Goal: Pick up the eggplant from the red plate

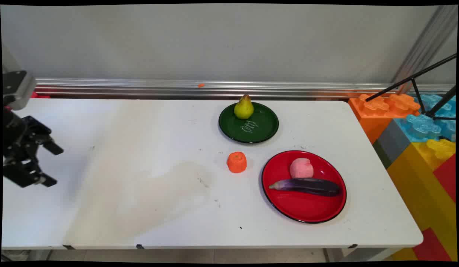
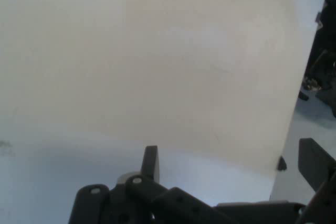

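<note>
**Jaws wide and empty at the desk's left edge**

The gripper (image 1: 51,165) hangs over bare desk (image 1: 140,193), holding nothing. Well right: orange carrot piece (image 1: 236,162), pear (image 1: 243,107) on green plate (image 1: 264,129), peach (image 1: 301,168) touching eggplant (image 1: 307,186) on red plate (image 1: 307,211).

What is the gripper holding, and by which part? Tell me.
Nothing. The gripper is open and empty above bare table, far from the carrot piece.

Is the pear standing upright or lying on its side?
Upright. The pear stands near the back rim of the green plate, broad end down and its narrow stem end pointing up.
</note>
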Tool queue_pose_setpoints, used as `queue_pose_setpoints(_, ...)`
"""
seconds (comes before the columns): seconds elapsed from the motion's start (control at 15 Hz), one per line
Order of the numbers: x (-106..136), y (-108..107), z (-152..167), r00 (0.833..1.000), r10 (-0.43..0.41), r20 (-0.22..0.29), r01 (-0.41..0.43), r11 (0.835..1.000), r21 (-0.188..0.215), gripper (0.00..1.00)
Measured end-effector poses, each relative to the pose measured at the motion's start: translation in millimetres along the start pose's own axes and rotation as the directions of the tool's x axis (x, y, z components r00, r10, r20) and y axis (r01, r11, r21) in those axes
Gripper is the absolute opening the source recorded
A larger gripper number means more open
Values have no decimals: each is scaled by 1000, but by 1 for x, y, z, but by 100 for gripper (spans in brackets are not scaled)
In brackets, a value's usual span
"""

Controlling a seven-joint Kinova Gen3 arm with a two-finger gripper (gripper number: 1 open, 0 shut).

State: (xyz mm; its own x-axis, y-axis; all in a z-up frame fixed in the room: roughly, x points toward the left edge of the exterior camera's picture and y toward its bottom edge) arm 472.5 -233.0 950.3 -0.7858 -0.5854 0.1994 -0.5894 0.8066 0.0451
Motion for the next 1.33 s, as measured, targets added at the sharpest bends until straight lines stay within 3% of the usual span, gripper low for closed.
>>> queue_pose_setpoints(0.47, 59, 1, 8, 999, 7, -34, -7, 1000, -12, 100)
queue_pose_setpoints(1.33, 238, 42, 55, 988, 33, -151, -37, 999, -24, 100)
